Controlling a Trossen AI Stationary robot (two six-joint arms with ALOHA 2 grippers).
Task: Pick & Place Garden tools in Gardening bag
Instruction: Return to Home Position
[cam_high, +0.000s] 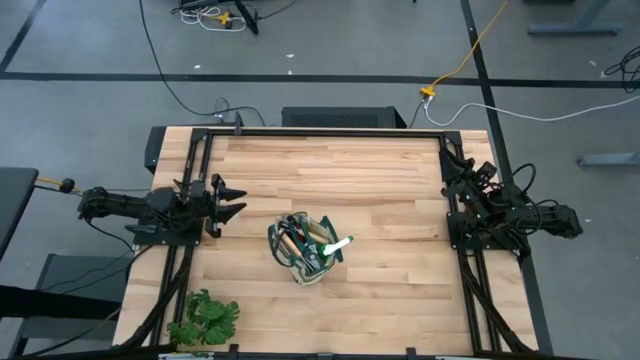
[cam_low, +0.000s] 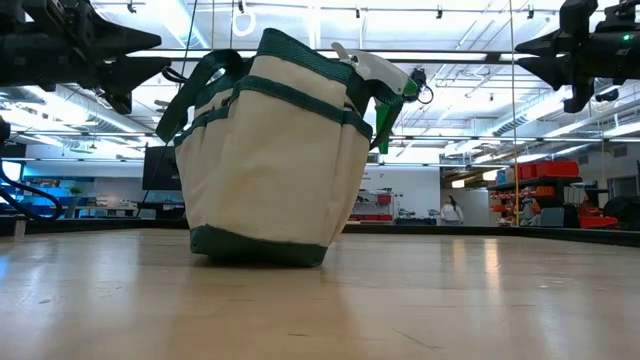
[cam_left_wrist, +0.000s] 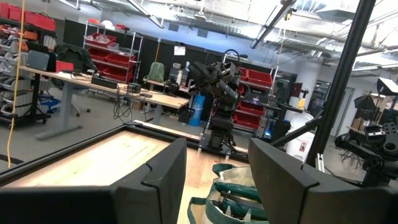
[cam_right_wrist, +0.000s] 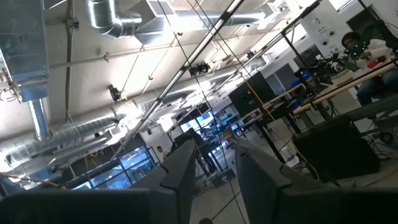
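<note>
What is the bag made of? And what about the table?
The bag looks like soft cloth, probably canvas: cream, matte, with slumped sides and dark green trim that seems woven. The table looks like pale wood: long plank strips with grain show from above, and its smooth top gives a soft shine in the low view, so it is likely varnished.

In the low view the gardening bag (cam_low: 270, 160) hides all its contents but the spray bottle (cam_low: 385, 72).

Black jointed arms (cam_high: 130, 206), blocky dark jaws
</note>
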